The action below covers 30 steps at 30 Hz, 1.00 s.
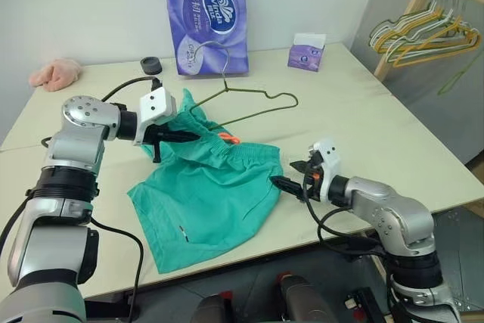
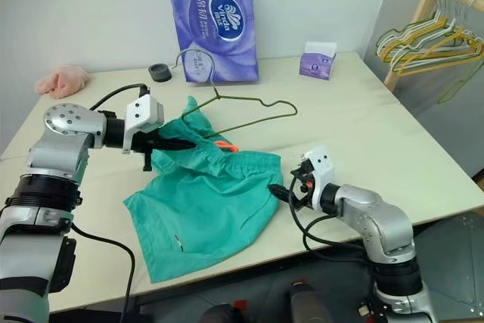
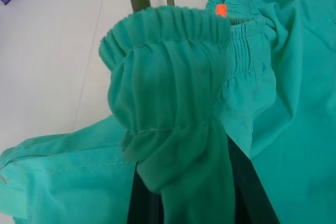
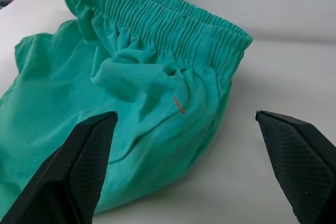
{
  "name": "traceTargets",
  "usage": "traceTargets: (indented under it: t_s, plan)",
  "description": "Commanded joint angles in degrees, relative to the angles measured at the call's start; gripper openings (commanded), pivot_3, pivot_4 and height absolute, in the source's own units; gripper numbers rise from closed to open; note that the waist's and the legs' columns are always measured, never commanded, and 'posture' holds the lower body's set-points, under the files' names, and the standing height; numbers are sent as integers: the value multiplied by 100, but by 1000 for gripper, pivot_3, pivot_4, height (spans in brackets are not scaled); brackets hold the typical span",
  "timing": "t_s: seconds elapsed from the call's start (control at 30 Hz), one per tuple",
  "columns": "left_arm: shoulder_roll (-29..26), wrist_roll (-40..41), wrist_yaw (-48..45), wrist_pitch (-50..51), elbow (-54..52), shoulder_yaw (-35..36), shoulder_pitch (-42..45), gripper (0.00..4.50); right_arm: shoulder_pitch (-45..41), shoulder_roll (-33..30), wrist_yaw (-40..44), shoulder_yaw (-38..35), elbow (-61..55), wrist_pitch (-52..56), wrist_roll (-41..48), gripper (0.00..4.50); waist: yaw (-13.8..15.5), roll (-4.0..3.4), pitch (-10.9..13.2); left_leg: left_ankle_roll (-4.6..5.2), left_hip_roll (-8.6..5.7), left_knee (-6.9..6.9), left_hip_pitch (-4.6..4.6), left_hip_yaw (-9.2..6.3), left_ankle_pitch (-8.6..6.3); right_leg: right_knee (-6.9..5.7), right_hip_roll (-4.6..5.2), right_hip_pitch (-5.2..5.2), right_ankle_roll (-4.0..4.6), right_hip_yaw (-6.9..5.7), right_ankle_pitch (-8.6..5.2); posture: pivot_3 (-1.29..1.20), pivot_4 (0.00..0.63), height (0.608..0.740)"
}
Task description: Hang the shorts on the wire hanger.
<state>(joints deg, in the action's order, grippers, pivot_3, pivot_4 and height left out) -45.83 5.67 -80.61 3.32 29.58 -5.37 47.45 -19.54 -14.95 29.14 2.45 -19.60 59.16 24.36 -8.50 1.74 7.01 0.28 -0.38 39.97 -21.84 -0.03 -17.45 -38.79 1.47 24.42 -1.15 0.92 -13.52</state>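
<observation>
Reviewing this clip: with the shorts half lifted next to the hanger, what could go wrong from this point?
1. Only the left gripper pinches the waistband of the shorts; the right gripper stands open at the other waistband end, so the fabric may sag or slip.
2. The wire hanger is tilted up off the table with one end in the shorts' waistband; pulling the cloth could drag it.

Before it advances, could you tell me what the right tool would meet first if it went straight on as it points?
Most likely the shorts: the open right tool faces their gathered waistband corner, with nothing between.
</observation>
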Motion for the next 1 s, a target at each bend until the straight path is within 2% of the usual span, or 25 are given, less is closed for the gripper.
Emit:
traceTargets:
  t_s: [0.03, 0.2, 0.3, 0.67, 0.7, 1.0]
  plan:
    - [-109, 154, 51, 28, -278, 197, 10, 2, -233, 223, -209, -59, 200, 131, 154, 4500, 23, 0, 0, 0, 0, 0, 1, 0, 0, -2, 0, 0, 0, 0, 0, -178, 76, 740]
    - [-100, 182, 108, 69, -385, 239, -74, 2, -504, 638, -426, 5, 815, 177, 166, 4500, 27, 0, -1, 0, 1, 0, 2, 0, 0, -4, -1, 0, 0, -1, 0, -174, 75, 740]
    - [-99, 205, 146, 100, -437, 254, -107, 2, -584, 718, -520, 181, 1035, -64, -7, 3914, 25, -1, -1, 0, 2, -1, 1, -1, 0, -5, -1, 3, 0, 0, 0, -171, 76, 740]
    - [-102, 334, 392, 221, -639, 406, -280, 2, -522, 188, -931, 791, 1436, -1950, -1398, 140, 27, -1, -1, 0, 1, -1, 1, 0, 0, -5, -1, 3, 0, -1, 0, -171, 77, 740]
    - [-114, 368, 403, 271, -685, 432, -313, 2, -530, 121, -990, 772, 1490, -2141, -1526, 0, 27, -1, -1, 0, 1, -1, 1, 0, 0, -5, -1, 3, 0, 0, 0, -171, 77, 740]
    - [-665, 914, -100, 1316, -1340, 552, -724, 2, -463, -463, -972, 286, 1575, -2828, -1794, 0, 17, -1, -1, 0, 2, -2, 1, 0, 0, -5, -2, 3, 0, 1, 0, -169, 80, 740]
